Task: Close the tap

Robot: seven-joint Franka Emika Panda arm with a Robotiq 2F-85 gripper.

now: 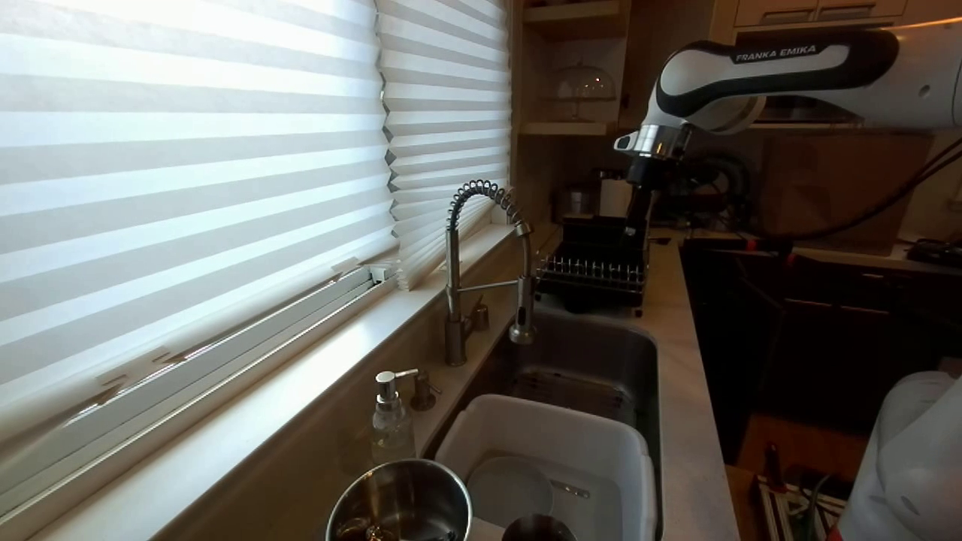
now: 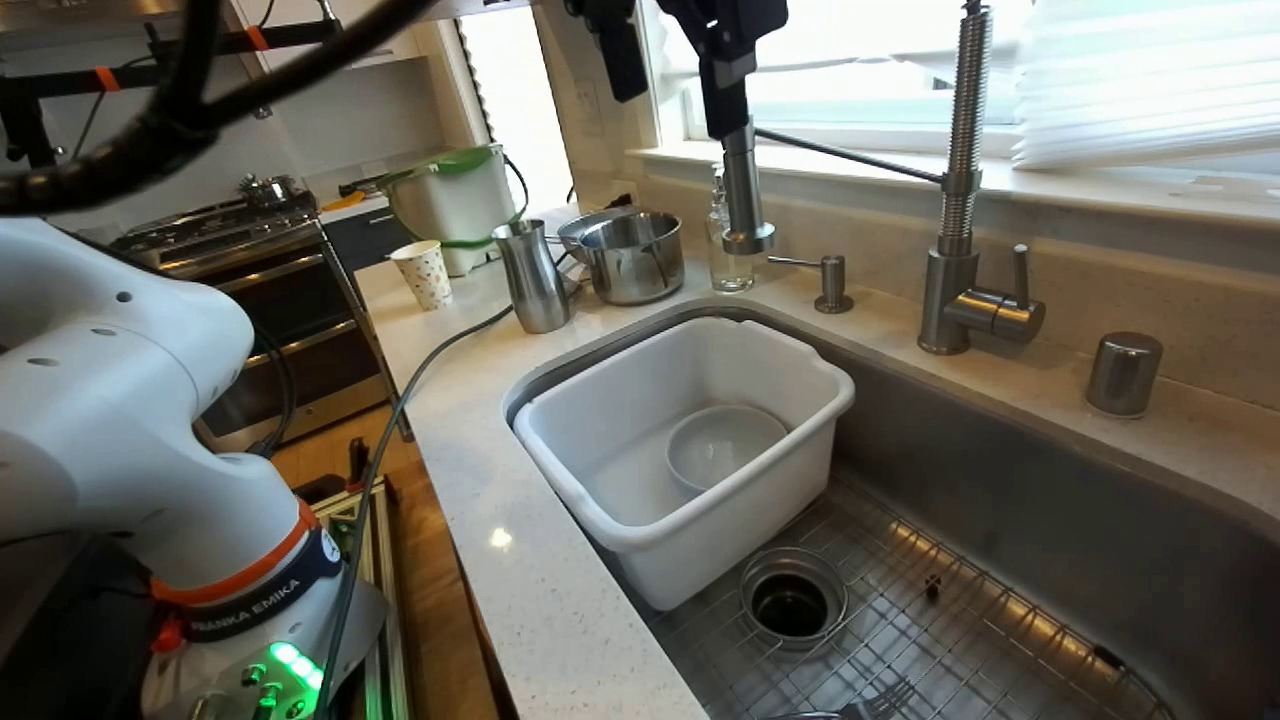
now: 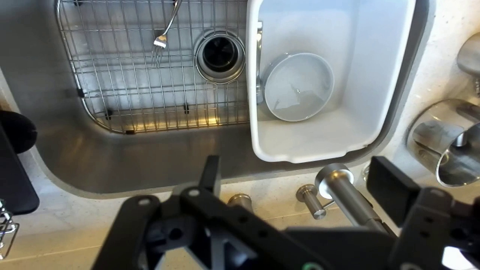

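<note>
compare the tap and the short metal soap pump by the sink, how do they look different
The tap rises tall and arches over, while the soap pump is short. The tap carries a spring coil; the soap pump is smooth. The tap's lever stands upright, whereas the soap pump's thin nozzle points out sideways. Both are silver-coloured metal, standing on the counter beside the sink.
</note>
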